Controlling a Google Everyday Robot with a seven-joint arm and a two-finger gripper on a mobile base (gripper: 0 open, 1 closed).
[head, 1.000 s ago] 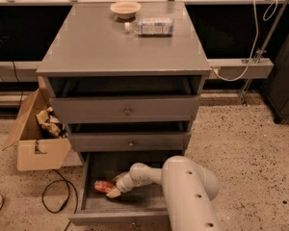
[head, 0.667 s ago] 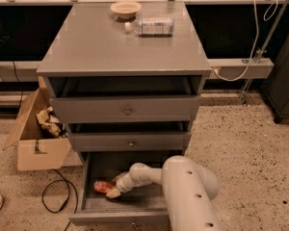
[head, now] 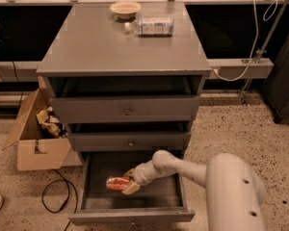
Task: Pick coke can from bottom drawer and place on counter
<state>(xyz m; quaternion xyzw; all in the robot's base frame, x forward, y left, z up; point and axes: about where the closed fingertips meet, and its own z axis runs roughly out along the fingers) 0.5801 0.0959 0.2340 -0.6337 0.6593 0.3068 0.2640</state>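
Observation:
The coke can (head: 115, 183) is red and is held on its side inside the open bottom drawer (head: 94, 196), left of centre. My gripper (head: 129, 182) reaches into the drawer from the right and is shut on the can's right end, with one finger above it and one below. The can is held up off the drawer floor; I cannot tell how far. The grey counter (head: 111, 47) tops the cabinet above the two closed upper drawers.
A tan bowl (head: 125, 7) and a clear plastic bottle (head: 151, 26) lie at the back of the counter. An open cardboard box (head: 36, 146) and a black cable (head: 55, 196) are on the floor to the left. My arm's white body (head: 233, 194) fills the lower right.
My arm and gripper have shifted to the right and up, and the coke can has moved with them a little toward the drawer's middle.

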